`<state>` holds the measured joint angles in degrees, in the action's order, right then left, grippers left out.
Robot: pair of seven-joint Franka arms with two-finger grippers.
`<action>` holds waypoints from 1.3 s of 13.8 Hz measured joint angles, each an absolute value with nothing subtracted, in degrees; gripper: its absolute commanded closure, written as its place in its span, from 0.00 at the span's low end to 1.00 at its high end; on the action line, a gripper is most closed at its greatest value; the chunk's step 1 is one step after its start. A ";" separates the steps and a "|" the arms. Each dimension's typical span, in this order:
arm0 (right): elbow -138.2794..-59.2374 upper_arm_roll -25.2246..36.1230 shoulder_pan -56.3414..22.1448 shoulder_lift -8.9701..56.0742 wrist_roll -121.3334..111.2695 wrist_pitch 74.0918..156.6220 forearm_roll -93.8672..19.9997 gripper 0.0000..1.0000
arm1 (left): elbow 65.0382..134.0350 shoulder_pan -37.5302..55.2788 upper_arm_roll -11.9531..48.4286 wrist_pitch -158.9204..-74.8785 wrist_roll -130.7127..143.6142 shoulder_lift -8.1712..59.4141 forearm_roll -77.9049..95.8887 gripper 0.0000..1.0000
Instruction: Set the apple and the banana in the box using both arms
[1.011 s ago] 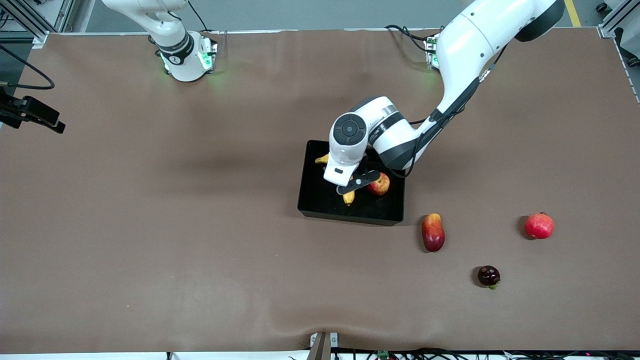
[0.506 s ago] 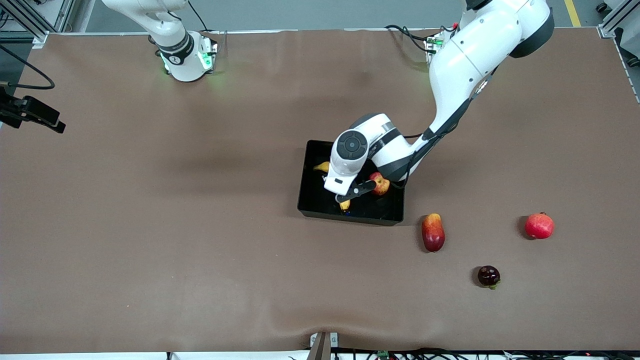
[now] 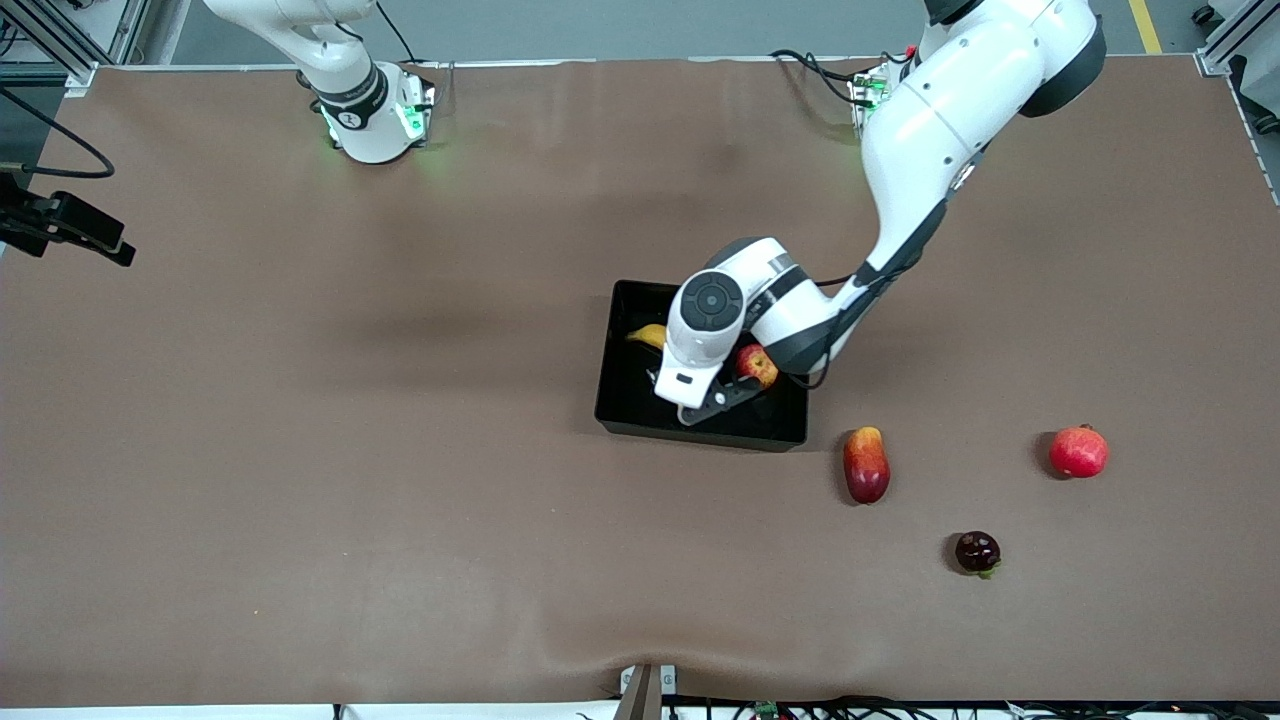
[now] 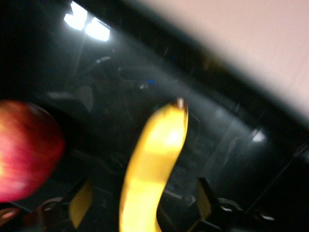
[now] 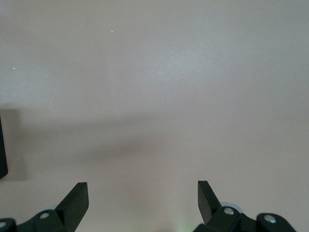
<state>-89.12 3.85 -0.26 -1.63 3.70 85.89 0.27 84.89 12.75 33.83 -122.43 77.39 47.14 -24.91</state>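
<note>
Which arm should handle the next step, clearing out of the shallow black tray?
Left. Its left gripper is low in the shallow black plastic tray, fingers open either side of the long yellow banana, beside the small red-yellow apple. The right gripper hangs open over bare table, waiting.

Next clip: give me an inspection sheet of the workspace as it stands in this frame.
Surface: brown table cover, slightly rippled at the camera edge.
Job's things: banana and apple both lie in the black box.
Clutter: mango-like fruit, pinkish-red round fruit and dark purple fruit on the table, toward the left arm's end.
Grippers: left gripper low in the box, fingers open on either side of the banana; right gripper open over bare table, that arm waiting.
Cables: black cables at the left arm's base.
Surroundings: aluminium frame at the corners.
</note>
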 measured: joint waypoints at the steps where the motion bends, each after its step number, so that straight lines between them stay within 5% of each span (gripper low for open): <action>1: -89.12 3.85 -0.26 -1.63 3.70 85.88 0.28 0.00 | 82.92 11.88 33.87 -119.23 76.04 45.55 -24.93 0.00; 8: -89.14 3.77 -0.37 -1.63 3.70 85.84 0.27 0.00 | 79.06 -3.73 33.84 -102.86 55.72 26.22 -23.36 0.00; 18: -89.15 3.71 -0.54 -1.63 3.70 85.79 0.27 0.00 | 80.32 -16.25 30.58 -91.97 26.49 12.62 -11.26 0.00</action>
